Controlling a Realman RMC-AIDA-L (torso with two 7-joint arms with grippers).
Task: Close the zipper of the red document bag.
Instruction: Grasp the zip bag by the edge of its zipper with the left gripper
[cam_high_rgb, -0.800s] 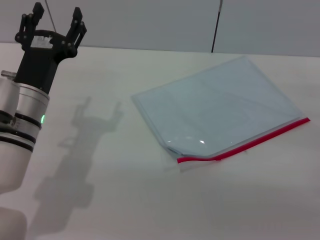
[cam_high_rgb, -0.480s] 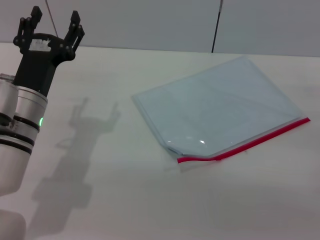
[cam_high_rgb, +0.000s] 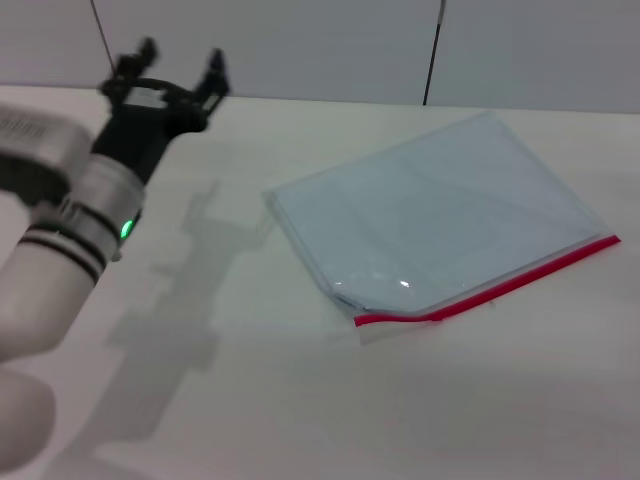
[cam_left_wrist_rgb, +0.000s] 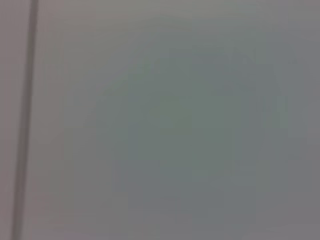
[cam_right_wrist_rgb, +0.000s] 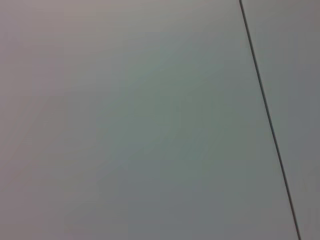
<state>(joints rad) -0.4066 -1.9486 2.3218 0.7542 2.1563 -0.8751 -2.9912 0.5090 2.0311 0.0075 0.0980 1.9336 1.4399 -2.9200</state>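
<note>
The document bag (cam_high_rgb: 435, 215) lies flat on the white table (cam_high_rgb: 250, 400), right of centre in the head view; it is a translucent pale blue-grey pouch. Its zipper (cam_high_rgb: 500, 285) is the bright red strip along the bag's near edge, running from the near corner up to the right. The slider is too small to make out. My left gripper (cam_high_rgb: 170, 68) hangs open above the table's far left, well to the left of the bag, with nothing between its fingers. The right gripper is out of view. Both wrist views show only a plain grey wall.
A grey wall with dark vertical seams (cam_high_rgb: 432, 50) stands behind the table's far edge. The left arm (cam_high_rgb: 70, 230) reaches in from the lower left and casts a shadow (cam_high_rgb: 190, 280) on the table between itself and the bag.
My left gripper has swung to the right, toward the bag, and the arm has tilted over with it. The bag has not moved.
</note>
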